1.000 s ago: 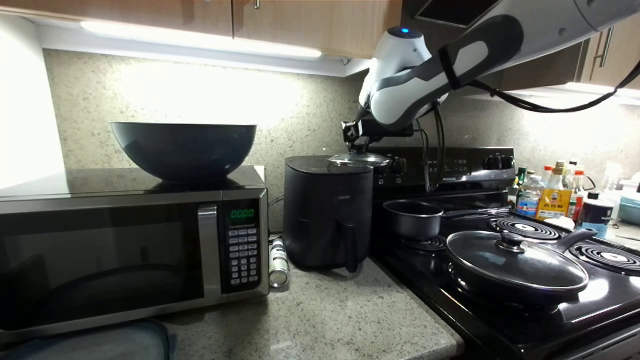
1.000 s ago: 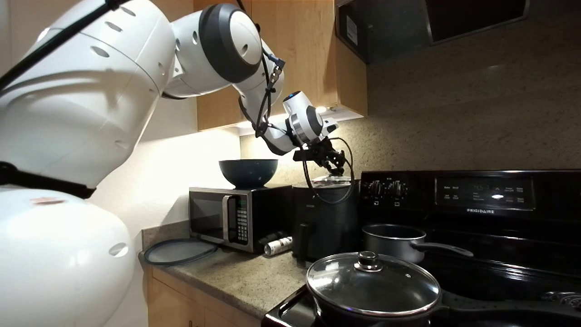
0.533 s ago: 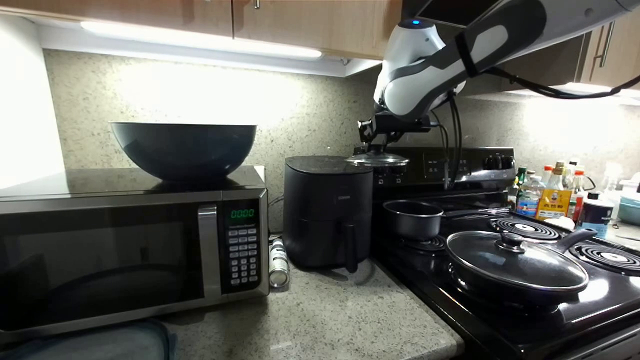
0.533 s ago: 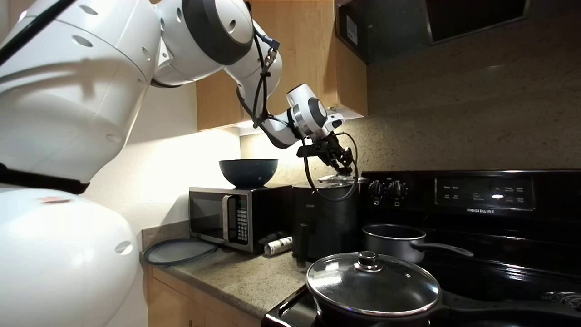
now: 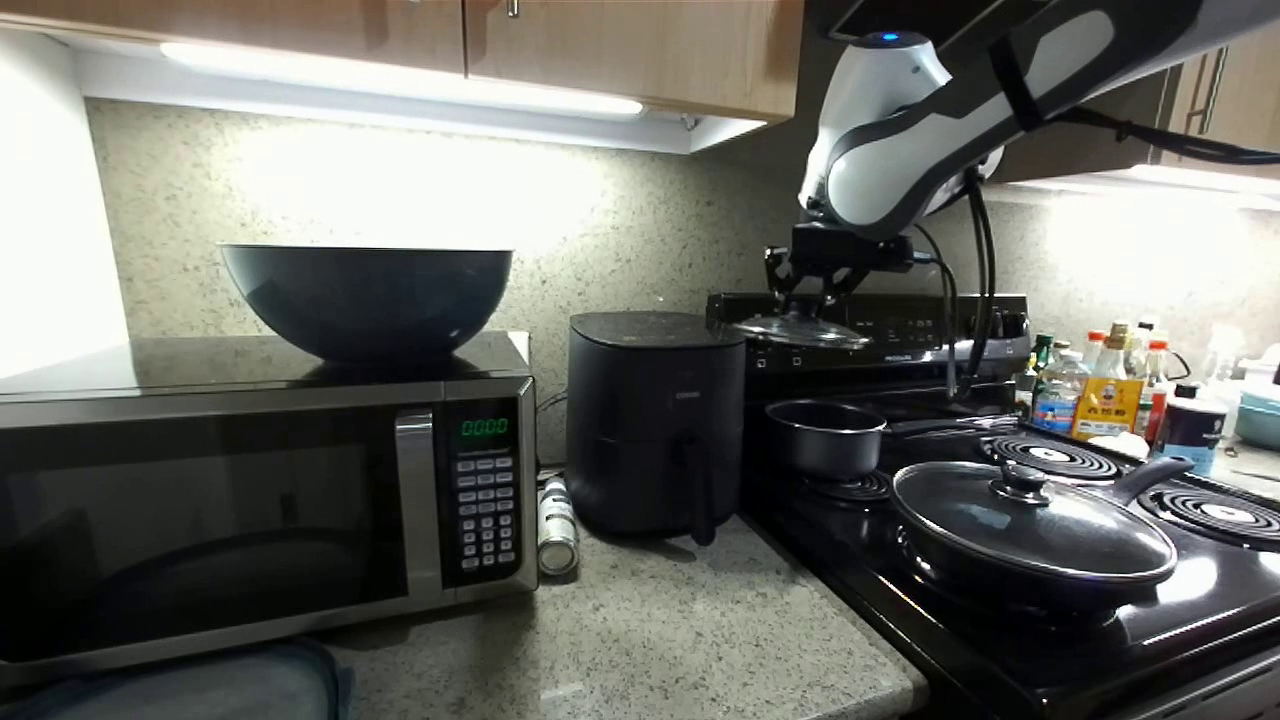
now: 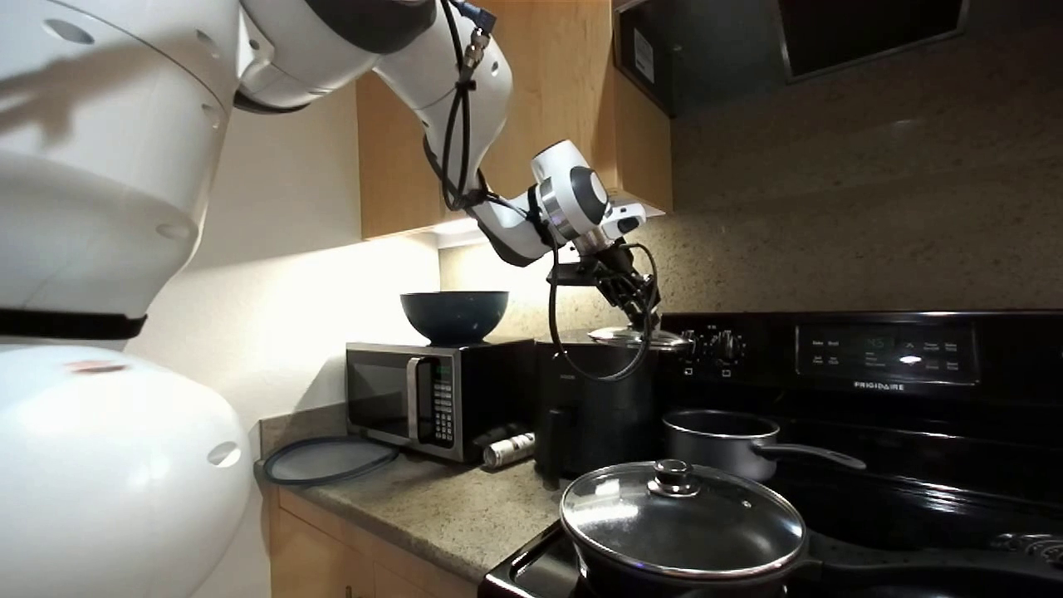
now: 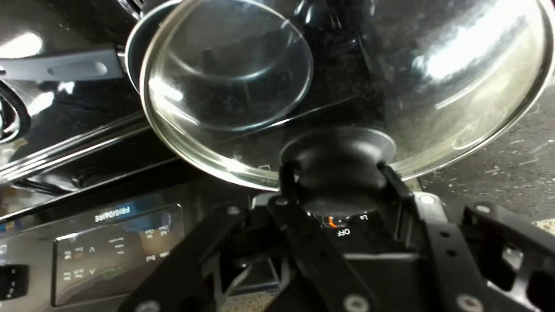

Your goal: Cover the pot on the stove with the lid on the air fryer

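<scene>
My gripper is shut on the black knob of the lid, one finger at each side of it. In an exterior view the lid hangs in the air beside the air fryer, tilted a little, its right side lower. Below it, the small dark pot stands uncovered on a rear burner of the stove. The wrist view shows the pot's rim partly through the glass. Seen from elsewhere, the lid overlaps the air fryer, with the pot lower and to the right.
A wide pan with a glass lid sits at the stove's front. The raised back panel with knobs stands behind the lid. The microwave carries a large bowl. Bottles line the far right. A cable loops beside the gripper.
The lid, held in my gripper, has moved off the top of the air fryer toward the stove and the pot. It has tilted slightly on the way. The pot and pan have stayed put.
</scene>
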Available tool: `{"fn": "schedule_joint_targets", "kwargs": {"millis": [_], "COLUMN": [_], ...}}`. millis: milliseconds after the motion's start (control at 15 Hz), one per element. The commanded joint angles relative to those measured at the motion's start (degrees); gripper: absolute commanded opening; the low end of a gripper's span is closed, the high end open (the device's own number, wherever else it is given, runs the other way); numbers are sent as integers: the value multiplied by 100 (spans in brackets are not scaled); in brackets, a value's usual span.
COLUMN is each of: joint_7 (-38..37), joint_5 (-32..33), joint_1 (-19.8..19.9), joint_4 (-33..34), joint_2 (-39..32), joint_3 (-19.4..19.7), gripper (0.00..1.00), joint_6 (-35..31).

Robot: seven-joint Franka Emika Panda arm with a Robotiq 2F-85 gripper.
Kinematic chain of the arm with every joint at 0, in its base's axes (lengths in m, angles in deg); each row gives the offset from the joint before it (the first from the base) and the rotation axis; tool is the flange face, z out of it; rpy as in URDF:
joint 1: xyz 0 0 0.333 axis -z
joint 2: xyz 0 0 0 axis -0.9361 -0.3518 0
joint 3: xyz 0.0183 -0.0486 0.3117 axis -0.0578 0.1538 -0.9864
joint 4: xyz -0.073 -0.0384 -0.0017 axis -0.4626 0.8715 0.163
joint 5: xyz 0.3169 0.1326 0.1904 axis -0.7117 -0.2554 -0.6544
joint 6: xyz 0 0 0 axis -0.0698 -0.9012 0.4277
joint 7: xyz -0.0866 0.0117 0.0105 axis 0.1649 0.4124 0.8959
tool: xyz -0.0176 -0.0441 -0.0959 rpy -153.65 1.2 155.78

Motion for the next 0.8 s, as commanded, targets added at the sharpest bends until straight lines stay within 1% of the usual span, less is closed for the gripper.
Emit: {"fn": "schedule_joint_targets", "kwargs": {"millis": [0,200,333,400,533,600,733], "joint_7": [-448,-796,-1142,-1412,-2334,-2637,-2897], "joint_5": [37,131,246,396,1053,1247,1378], "joint_1": [170,281,344,358,366,382,440], "joint_4": [-842,-1148,-1213,-1204,-1052,-961,-866], "joint_2": [644,787,773,739,572,485,364], "joint_3": [-121,-164,-155,-129,-17,-12,-80], "gripper": [23,23,23,23,23,23,23], "joint_6": [-3,-46,-47,-36,-31,4,-53]}}
